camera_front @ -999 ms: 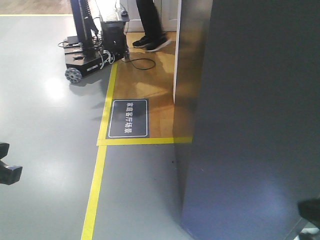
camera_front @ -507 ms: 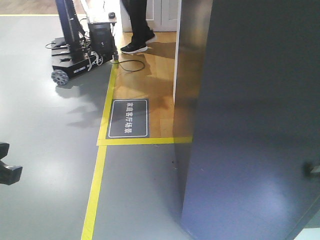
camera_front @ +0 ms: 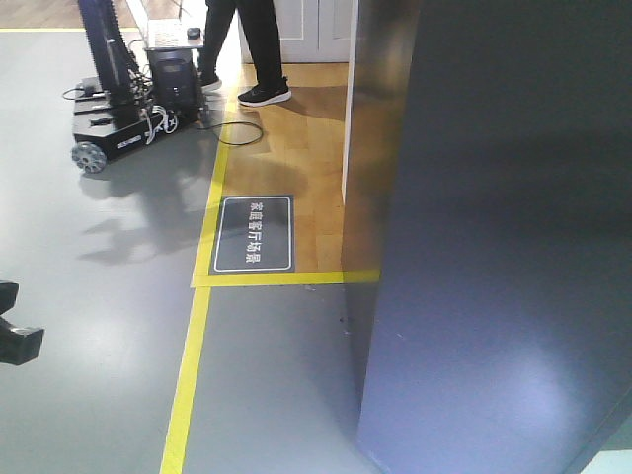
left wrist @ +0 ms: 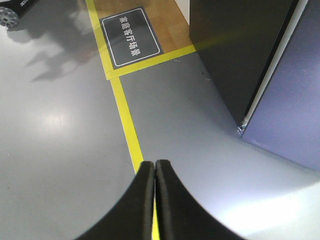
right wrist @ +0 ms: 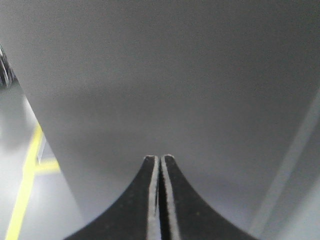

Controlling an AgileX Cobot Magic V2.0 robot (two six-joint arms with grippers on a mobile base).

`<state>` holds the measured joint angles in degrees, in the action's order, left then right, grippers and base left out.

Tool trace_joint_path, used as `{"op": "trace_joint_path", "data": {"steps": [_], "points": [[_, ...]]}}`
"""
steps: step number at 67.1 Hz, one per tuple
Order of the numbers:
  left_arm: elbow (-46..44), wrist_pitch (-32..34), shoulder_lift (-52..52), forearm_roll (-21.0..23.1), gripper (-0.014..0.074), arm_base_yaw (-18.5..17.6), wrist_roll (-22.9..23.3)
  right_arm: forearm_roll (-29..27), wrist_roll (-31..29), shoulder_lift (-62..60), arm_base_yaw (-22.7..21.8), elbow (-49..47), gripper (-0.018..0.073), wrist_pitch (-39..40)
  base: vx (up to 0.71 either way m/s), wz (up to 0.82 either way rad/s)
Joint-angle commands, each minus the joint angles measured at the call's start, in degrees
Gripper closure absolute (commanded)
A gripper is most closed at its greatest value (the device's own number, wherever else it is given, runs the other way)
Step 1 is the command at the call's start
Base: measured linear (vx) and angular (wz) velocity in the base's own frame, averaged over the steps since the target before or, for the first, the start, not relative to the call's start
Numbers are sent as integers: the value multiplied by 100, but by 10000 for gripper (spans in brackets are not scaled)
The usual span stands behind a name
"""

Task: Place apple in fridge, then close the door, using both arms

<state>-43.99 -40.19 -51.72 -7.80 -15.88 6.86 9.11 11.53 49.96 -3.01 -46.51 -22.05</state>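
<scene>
Two grippers are shown, and neither holds anything. At the far left of the front view, low against the frame edge, the left gripper (camera_front: 12, 331) is seen only as a dark block over the grey floor (camera_front: 99, 296). In its wrist view the two black fingers (left wrist: 145, 200) are pressed flat together above a yellow floor tape line (left wrist: 125, 120). Further along, a dark floor sign (camera_front: 254, 234) with white characters lies on a wooden floor patch (camera_front: 296, 148) bordered by the tape. At the top left a second wheeled robot base (camera_front: 118, 128) is being moved, with a person's legs (camera_front: 259, 59) just beside it.

The right half of the front view is filled by the fridge door (camera_front: 504, 247), a tall, flat, dark grey face that appears closed or nearly so against the fridge (left wrist: 235, 50); no white interior can be seen. In the right wrist view the right gripper (right wrist: 160, 197) is pointed at this face from close by, fingers shut with only a hairline between them.

No apple is visible in any view; it is judged to be inside already.

The door is judged heavy, rigid and smooth, offering nothing to pinch. It is best pushed flat, near its free edge, with closed fingertips.
</scene>
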Motion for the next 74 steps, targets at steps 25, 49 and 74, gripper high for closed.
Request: {"op": "trace_joint_path", "data": {"steps": [25, 49, 74], "points": [[-156, 317, 71, -39, 603, 5, 41, 475, 26, 1456, -41, -1522, 562, 803, 0, 0], [-156, 317, 71, -39, 603, 5, 41, 1243, 18, 2923, -41, -2862, 562, 884, 0, 0], [-156, 317, 71, -39, 603, 5, 41, 1295, 59, 4466, -41, -4454, 562, 923, 0, 0]]}}
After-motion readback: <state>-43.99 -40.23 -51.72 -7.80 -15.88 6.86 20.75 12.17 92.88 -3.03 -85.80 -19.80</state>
